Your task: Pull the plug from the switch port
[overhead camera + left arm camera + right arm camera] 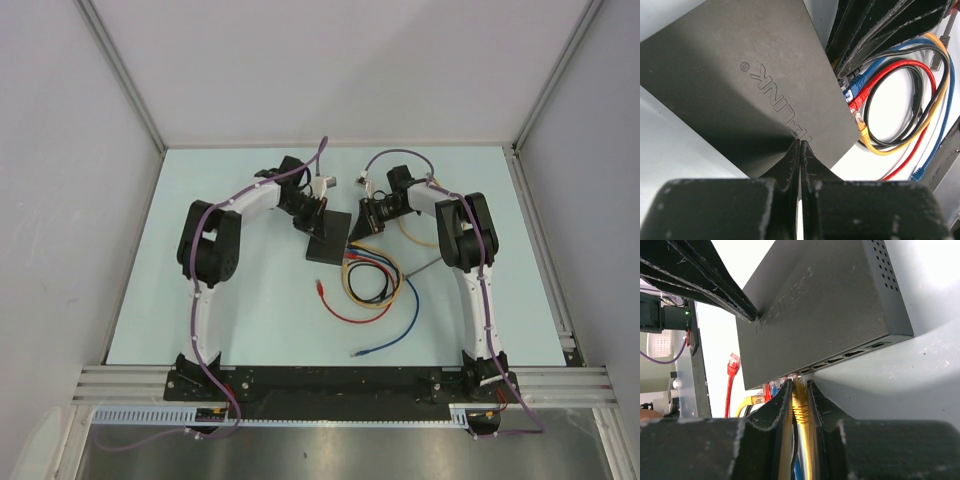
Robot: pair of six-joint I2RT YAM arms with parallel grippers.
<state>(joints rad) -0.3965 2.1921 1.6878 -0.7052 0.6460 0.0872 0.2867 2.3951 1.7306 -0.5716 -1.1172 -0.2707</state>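
"How far has it got?"

"Well, on the pale blue desk (200, 300), the flat matte-black rectangular switch (330, 238) lies between the two arms. Its sockets face the right one."

"And the arms?"

"The left tool (800, 146) has its fingers pressed together, with the tips down on the switch's top face near the middle of its width. I'd say it's pinning the box. The right tool (799, 388) is clamped on the small yellow plug (800, 410), one finger on each side."

"Is the plug out?"

"Doesn't look like it. Its nose reaches right into the socket edge, beside a red plug (858, 100) and a blue plug (854, 85) sitting in their own sockets. So the bracing and gripping look done. What's left is the pull itself, straight back from the switch."
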